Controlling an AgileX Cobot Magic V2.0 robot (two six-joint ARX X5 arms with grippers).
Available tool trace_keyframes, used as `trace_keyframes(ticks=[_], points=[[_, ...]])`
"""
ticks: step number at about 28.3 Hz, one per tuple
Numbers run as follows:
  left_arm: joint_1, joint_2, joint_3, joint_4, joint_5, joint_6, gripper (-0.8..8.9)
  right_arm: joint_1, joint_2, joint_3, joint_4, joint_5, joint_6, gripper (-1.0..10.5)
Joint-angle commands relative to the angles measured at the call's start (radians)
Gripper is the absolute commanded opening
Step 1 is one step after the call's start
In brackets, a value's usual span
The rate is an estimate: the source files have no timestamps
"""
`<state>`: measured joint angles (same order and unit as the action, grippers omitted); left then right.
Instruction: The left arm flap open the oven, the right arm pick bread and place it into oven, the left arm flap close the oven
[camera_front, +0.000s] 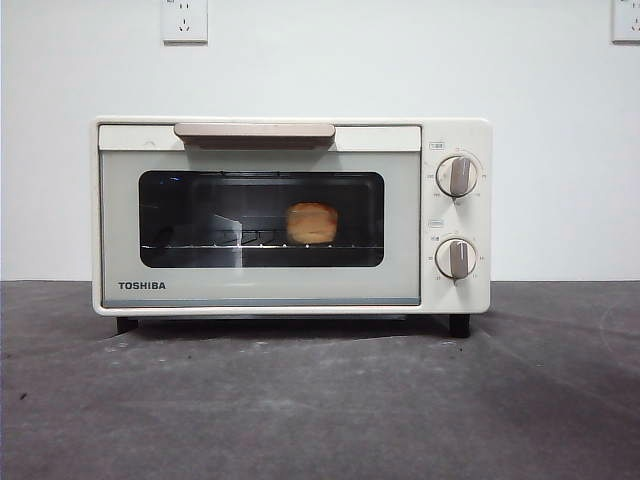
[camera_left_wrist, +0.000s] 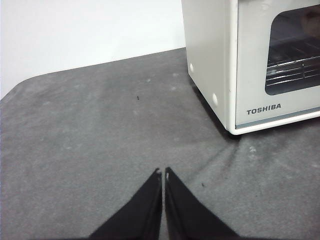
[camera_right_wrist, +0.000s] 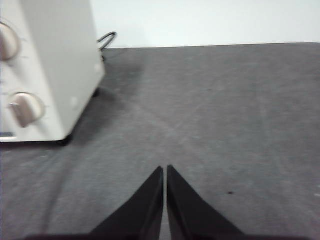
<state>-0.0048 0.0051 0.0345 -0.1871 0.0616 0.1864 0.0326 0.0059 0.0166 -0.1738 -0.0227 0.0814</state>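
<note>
the bread (camera_front: 312, 223) sits on the wire rack (camera_front: 262, 241) inside the oven (camera_front: 290, 215), behind the closed glass door, so the job looks finished. little can go wrong now unless an arm swings back and bumps a knob (camera_front: 458, 176) or the handle (camera_front: 254, 131). the left gripper (camera_left_wrist: 163, 172) and right gripper (camera_right_wrist: 164, 169) hang over bare grey table (camera_front: 320, 400) beside the oven, jaws pressed together, holding nothing. two wall sockets (camera_front: 184, 20) sit above; nothing blocks the way.

One oven (camera_front: 290, 215), one bread (camera_front: 312, 223), two knobs (camera_front: 458, 176), two wall sockets (camera_front: 184, 20).
</note>
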Motion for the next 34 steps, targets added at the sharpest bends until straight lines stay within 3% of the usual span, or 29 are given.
trace_keyframes(ticks=[1, 34], points=[[0.001, -0.002, -0.009, -0.026, 0.004, 0.007, 0.19, 0.0, -0.002, -0.008, -0.014, 0.004, -0.01, 0.1], [0.001, -0.002, -0.009, -0.025, 0.004, 0.007, 0.19, 0.0, -0.002, -0.008, 0.024, 0.0, -0.003, 0.1]])
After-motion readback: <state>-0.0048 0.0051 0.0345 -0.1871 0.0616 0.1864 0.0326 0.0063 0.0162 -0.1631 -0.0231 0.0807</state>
